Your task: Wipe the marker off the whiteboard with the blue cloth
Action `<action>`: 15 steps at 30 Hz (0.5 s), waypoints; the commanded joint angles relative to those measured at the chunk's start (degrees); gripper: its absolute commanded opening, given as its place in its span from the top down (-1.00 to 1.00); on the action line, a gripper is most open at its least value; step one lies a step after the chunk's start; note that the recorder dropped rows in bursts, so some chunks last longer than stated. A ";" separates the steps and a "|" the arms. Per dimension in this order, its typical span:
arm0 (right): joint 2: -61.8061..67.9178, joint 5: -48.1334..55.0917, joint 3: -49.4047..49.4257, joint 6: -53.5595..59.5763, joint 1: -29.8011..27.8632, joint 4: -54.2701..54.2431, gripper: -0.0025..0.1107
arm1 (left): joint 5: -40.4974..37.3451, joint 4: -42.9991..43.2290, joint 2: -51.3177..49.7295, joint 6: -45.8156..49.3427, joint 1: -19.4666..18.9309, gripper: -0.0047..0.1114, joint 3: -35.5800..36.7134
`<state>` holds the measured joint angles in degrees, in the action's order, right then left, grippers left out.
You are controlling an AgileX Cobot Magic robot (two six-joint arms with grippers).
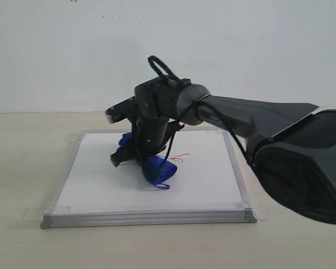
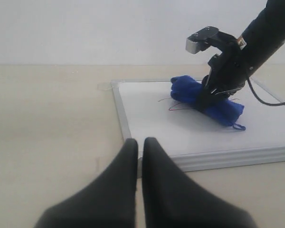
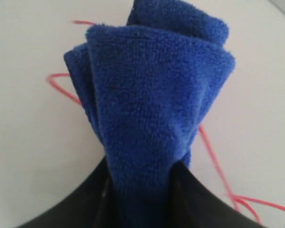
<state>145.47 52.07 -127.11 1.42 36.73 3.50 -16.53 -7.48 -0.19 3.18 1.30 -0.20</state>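
Exterior view: a whiteboard (image 1: 201, 179) lies flat on a beige table (image 1: 22, 168). At the board's middle, the right gripper (image 1: 136, 157) clamps a blue cloth (image 1: 157, 170). The cloth rests on the board beside thin red marker (image 1: 181, 157) lines.

Left wrist view: the left gripper (image 2: 138, 147) sits just off the whiteboard's edge, above the table, fingers pressed together on nothing.

Right wrist view: two dark fingers (image 3: 85, 204) pinch the rolled cloth on the whiteboard, with red lines showing on either side.

The right arm (image 1: 252, 117) reaches over the whiteboard (image 1: 201, 185), its wrist bent steeply down at the board's middle. The right gripper (image 2: 205, 100) clamps the blue cloth (image 1: 157, 170). The left gripper (image 2: 138, 142) hangs just off the board's frame, fingers together, holding nothing.
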 commanded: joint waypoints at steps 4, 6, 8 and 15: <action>0.86 1.98 0.51 -1.42 -2.23 -6.07 0.96 | 0.18 -0.04 0.19 0.31 -0.08 0.85 0.20; 1.36 -1.80 0.51 1.37 -1.02 -12.07 0.96 | 0.18 -0.04 0.19 0.31 -0.08 0.85 0.20; 2.03 -5.65 0.51 3.38 0.57 -15.62 0.96 | 0.18 -0.04 0.19 0.31 -0.08 0.85 0.20; 3.62 -12.56 -0.57 3.44 3.24 -16.64 0.96 | 0.18 -0.04 0.19 0.31 -0.08 0.85 0.20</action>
<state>147.48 40.34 -127.38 4.62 39.20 -11.01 -16.53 -7.48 -0.19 3.18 1.30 -0.20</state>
